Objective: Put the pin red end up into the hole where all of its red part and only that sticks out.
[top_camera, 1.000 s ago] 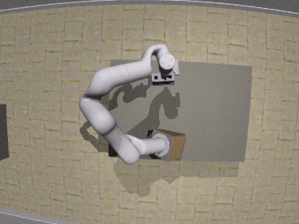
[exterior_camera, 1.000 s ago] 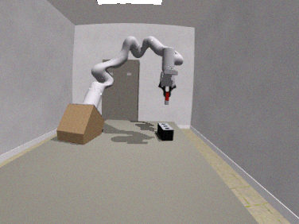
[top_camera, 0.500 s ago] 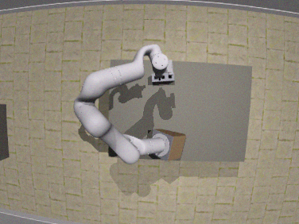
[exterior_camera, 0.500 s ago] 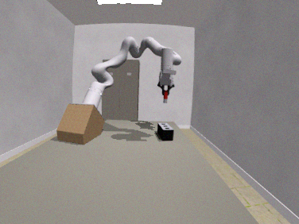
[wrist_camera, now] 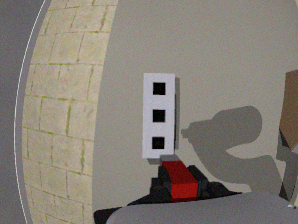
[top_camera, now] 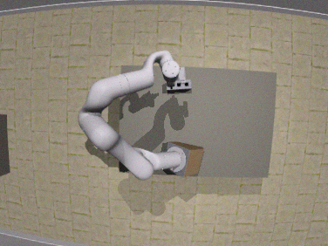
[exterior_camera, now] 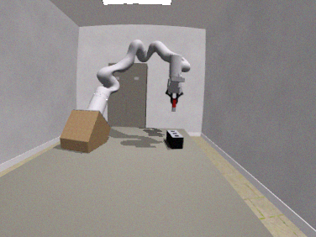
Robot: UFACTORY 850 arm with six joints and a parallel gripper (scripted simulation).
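Note:
The block [exterior_camera: 175,139] is dark with a pale top and three square holes in a row; it rests on the grey mat. It also shows in the wrist view [wrist_camera: 160,115] with all three holes open and empty, and from above [top_camera: 180,85] it is mostly in view beside the wrist. My gripper [exterior_camera: 173,101] hangs high above the block and is shut on the pin [exterior_camera: 173,103], held upright with its red end in the fingers and its pale end pointing down. In the wrist view the pin's red end [wrist_camera: 180,180] sits between the fingers, just short of the nearest hole.
The arm's brown base box [exterior_camera: 85,130] stands on the left of the mat, also seen from above [top_camera: 188,159]. A dark door [exterior_camera: 130,95] is in the back wall. Tiled floor surrounds the mat.

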